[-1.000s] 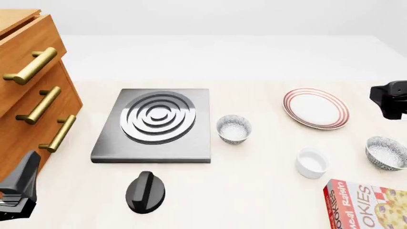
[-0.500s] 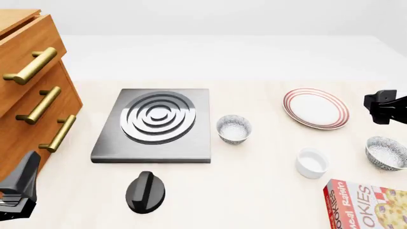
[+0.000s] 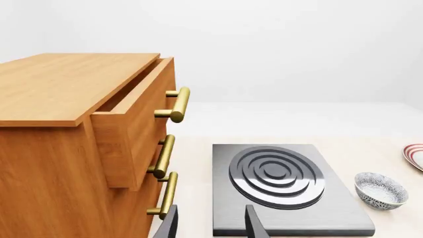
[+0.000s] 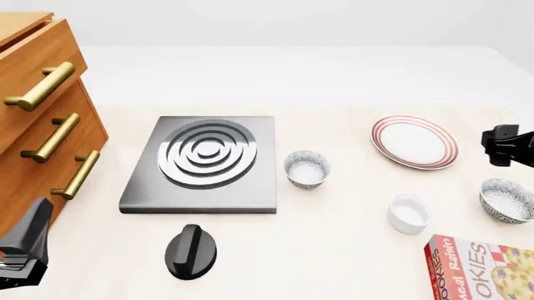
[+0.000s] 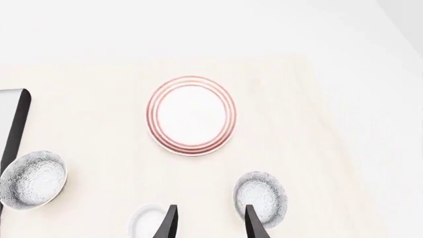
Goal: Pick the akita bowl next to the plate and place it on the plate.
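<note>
Since a moment ago the right tool has drifted a little lower and further out past the plate, while the left tool has stayed parked by the drawer cabinet; nothing on the surface has shifted. The akita bowl sits on the near side of the plate, out toward the right tool and apart from the rim, with the white cup also on the plate's near side; a second speckled bowl stands well away from the plate, just beside the stove plate. In the right wrist view the right tool's fingers are spread moderately with nothing between them, and the akita bowl lies just beyond one finger, so the tool seems held high to line up over it; a descent is probably next. The left tool's fingers are likewise parted and empty, likely idle because the bowl is out of its reach.
</note>
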